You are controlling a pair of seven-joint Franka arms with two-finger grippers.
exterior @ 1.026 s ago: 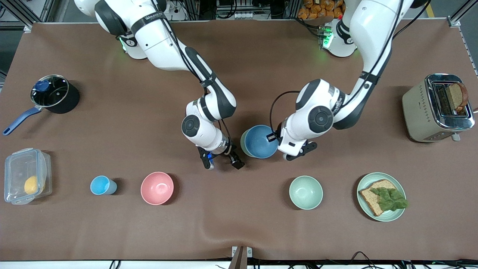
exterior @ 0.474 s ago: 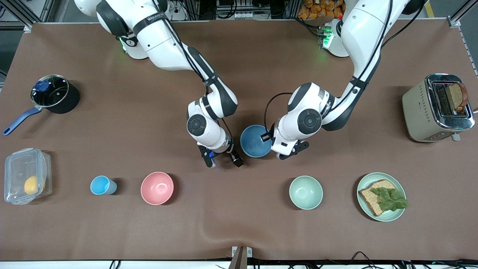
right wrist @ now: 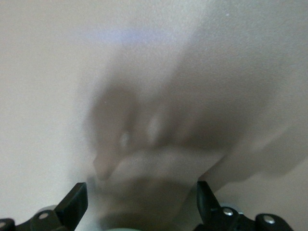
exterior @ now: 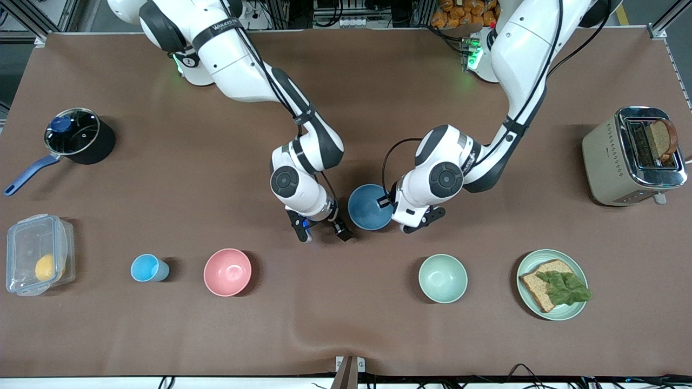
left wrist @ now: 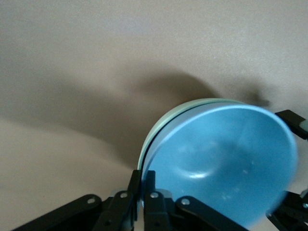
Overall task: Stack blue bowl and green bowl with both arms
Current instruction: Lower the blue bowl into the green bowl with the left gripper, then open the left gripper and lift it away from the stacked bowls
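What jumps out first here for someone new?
Mid-table, the left claw is shut on the rim of the round matte sky-blue bowl, which sits nested in the sage-green bowl whose rim shows just outside it. The right claw hangs open beside the stack, toward the right arm's end. A beige toaster holding bread stands at the left arm's end.

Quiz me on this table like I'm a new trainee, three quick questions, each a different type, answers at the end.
1. True or false: the blue bowl sits nested inside the green bowl.
2. The right gripper is: A) shut on the blue bowl; B) open and empty, beside the nested bowls; C) shut on the green bowl.
3. Fill in: the left gripper pinches the blue bowl at its ____.

Key: 1 true; 2 B; 3 rim.
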